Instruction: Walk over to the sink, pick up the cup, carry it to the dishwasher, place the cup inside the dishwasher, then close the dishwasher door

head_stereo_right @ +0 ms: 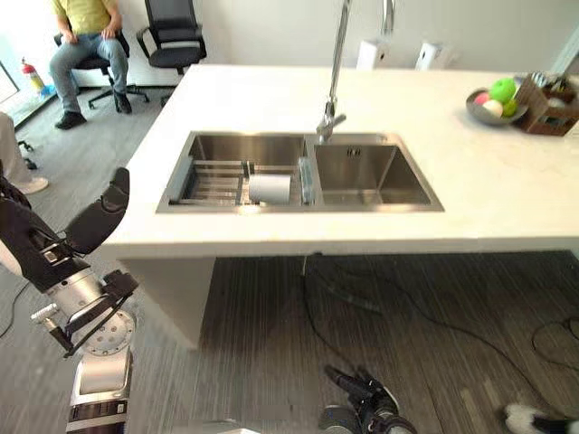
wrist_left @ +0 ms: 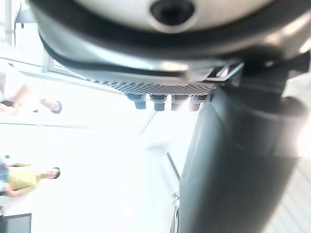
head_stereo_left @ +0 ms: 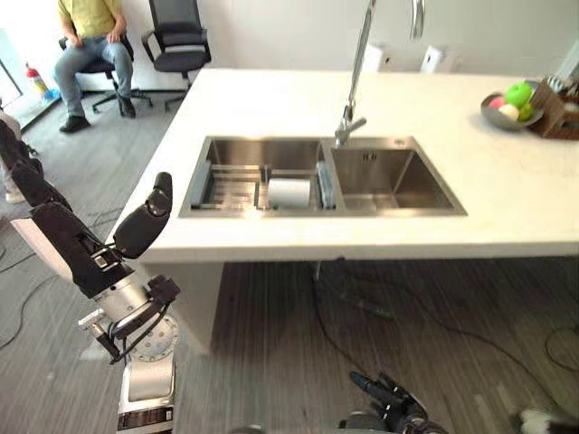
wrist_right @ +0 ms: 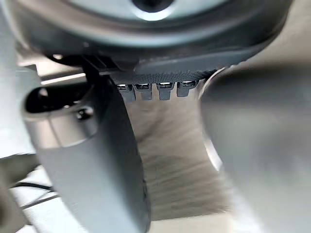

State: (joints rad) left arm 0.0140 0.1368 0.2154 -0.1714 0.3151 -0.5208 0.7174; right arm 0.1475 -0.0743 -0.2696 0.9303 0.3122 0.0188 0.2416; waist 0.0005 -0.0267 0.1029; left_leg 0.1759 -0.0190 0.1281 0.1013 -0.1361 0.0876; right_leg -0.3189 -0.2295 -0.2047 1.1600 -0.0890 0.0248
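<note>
Fingers of our left hand (head_stereo_left: 145, 226) are straight, holding nothing, beside the bench (head_stereo_left: 271, 99) corner; the cup (head_stereo_left: 289, 192) lies on its side in the sink's (head_stereo_left: 398, 181) left basin; our right hand (head_stereo_left: 391, 405) hangs low, fingers loose; we should step closer before reaching.

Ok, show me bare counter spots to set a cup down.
Bare: the countertop behind the sink, and the stretch between the right basin and the fruit bowl. That basin is empty too. Crowded: the left basin, with its rack and cup, and the far right corner by the wooden box.
</note>
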